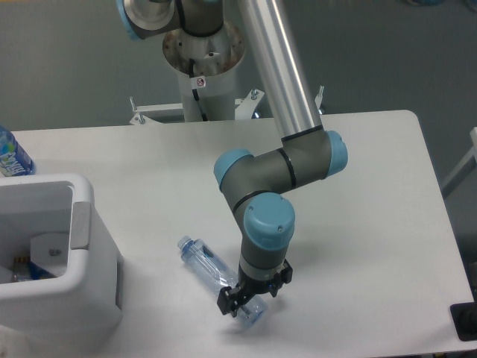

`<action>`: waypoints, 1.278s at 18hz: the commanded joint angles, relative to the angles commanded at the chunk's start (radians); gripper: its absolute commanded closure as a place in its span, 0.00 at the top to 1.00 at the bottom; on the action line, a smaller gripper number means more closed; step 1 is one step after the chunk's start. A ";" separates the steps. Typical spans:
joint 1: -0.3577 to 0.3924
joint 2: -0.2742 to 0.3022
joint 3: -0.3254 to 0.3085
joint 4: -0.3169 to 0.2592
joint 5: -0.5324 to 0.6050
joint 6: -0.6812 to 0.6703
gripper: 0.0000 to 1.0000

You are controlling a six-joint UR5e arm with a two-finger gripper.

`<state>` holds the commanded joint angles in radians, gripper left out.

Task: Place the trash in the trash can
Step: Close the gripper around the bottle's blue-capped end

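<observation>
The gripper [240,302] is a little above the table surface, right over the lower-right end of the crushed bottle [212,271]. The bottle's long axis runs diagonally: from the gripper it stretches up and to the left, cap end farthest from the fingers, base end at or under them. The fingers look set to straddle the bottle approx. across its width, i.e. crosswise to the long axis, which is the sensible way to pinch it. The jaws are still wide open over the base end, not yet closed on the plastic. No lift is visible: the bottle lies flat on the table [358,194].

Further out to the left, well apart from the gripper, stands the trash can [59,253], open top facing up, w/ some items already inside, too small to name. Beyond it, at the far left edge, the blue-labelled bottle [11,153] stands upright; not part of the job.

Judgement: the grasp step is in hand. The coming move would need a firm close, a lift, then a carry leftward over the can's rim.
</observation>
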<state>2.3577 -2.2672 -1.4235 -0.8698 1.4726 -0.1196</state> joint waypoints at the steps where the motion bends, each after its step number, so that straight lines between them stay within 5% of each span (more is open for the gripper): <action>1: 0.000 -0.005 -0.002 0.002 0.000 -0.006 1.00; 11: -0.002 -0.026 0.003 0.003 0.002 -0.020 1.00; 16: -0.002 -0.025 0.003 0.003 0.037 -0.022 0.73; 23: -0.002 -0.025 0.002 0.003 0.043 -0.022 0.73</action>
<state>2.3562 -2.2918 -1.4220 -0.8667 1.5156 -0.1411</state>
